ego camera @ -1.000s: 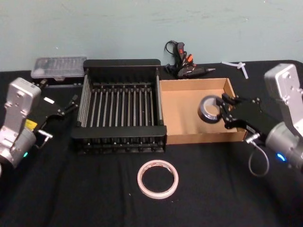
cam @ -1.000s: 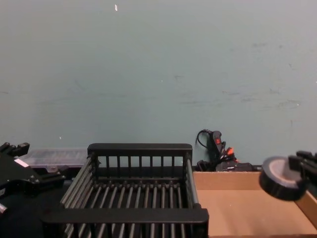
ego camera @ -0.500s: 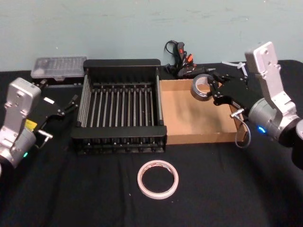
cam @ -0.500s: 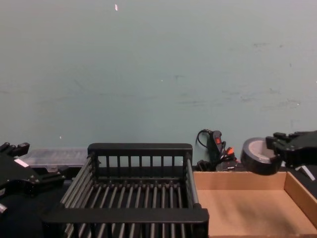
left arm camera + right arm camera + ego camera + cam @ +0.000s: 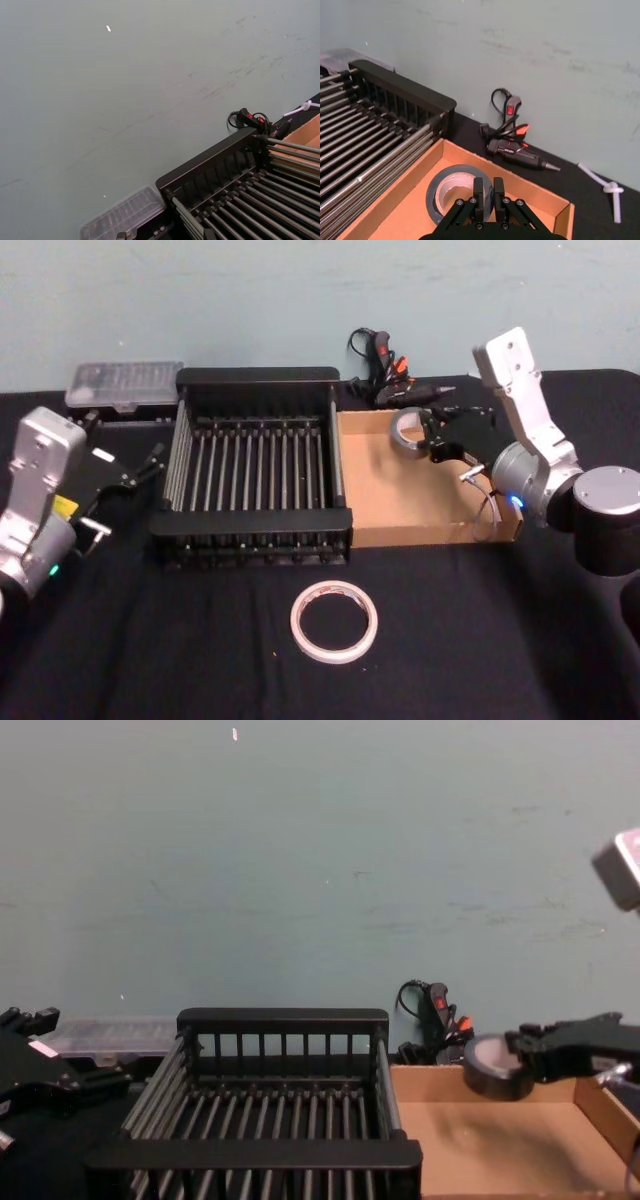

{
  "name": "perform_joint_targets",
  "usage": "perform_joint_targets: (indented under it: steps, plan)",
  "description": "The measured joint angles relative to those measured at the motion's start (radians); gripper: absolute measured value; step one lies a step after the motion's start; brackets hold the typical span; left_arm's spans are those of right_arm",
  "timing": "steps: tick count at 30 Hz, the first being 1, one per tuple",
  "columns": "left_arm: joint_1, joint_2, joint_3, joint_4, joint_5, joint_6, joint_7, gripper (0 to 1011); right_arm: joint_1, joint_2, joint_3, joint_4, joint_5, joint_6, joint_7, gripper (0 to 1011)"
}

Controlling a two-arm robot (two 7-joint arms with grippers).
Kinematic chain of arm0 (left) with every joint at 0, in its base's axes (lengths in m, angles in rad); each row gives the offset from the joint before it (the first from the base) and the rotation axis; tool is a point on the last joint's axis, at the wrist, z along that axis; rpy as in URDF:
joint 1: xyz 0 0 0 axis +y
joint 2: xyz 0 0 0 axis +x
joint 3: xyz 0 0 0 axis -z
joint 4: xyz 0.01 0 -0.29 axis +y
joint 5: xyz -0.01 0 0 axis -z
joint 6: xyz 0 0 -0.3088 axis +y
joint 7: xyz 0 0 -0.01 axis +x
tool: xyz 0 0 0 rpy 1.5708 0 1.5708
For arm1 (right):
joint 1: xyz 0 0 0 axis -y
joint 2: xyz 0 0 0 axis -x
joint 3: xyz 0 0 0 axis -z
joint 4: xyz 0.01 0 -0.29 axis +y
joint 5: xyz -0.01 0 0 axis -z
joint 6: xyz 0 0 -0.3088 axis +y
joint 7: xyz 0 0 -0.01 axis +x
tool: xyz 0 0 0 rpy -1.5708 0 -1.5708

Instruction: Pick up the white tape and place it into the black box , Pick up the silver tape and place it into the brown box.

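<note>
The silver tape (image 5: 405,430) is a dark grey roll with a pale core, and my right gripper (image 5: 427,436) is shut on its wall. It hangs over the back part of the brown box (image 5: 400,502), above the cardboard floor. In the right wrist view the fingers (image 5: 479,194) pinch the roll (image 5: 451,192) over the tray (image 5: 407,215). From the chest the roll (image 5: 489,1066) sits just above the tray's back wall (image 5: 440,1081). The white tape (image 5: 334,620) lies flat on the black cloth in front of the black box (image 5: 258,374). My left gripper (image 5: 146,464) is parked open at the left.
A glue gun (image 5: 385,368) with its cord lies behind the brown box. A clear plastic case (image 5: 124,382) sits behind the crate's left corner. White zip ties (image 5: 607,189) lie at the back right. The black crate and the tray stand side by side, touching.
My right gripper carried the silver tape from the tray's right side leftward and farther back over it, with the arm swinging up behind. The left arm and the white tape have not moved.
</note>
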Motion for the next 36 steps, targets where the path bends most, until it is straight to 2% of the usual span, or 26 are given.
perform_joint_targets:
  steps: [6,16,36]
  plan:
    - [0.0,0.0,0.0,0.0,0.0,0.0,0.0,1001,0.022,-0.028,-0.001,0.059,-0.006,0.021,-0.006,125]
    - [0.0,0.0,0.0,0.0,0.0,0.0,0.0,1001,0.035,-0.052,0.0,0.116,-0.019,0.044,-0.013,125]
    - [0.0,0.0,0.0,0.0,0.0,0.0,0.0,1001,0.026,-0.059,0.002,0.13,-0.041,0.063,-0.008,125]
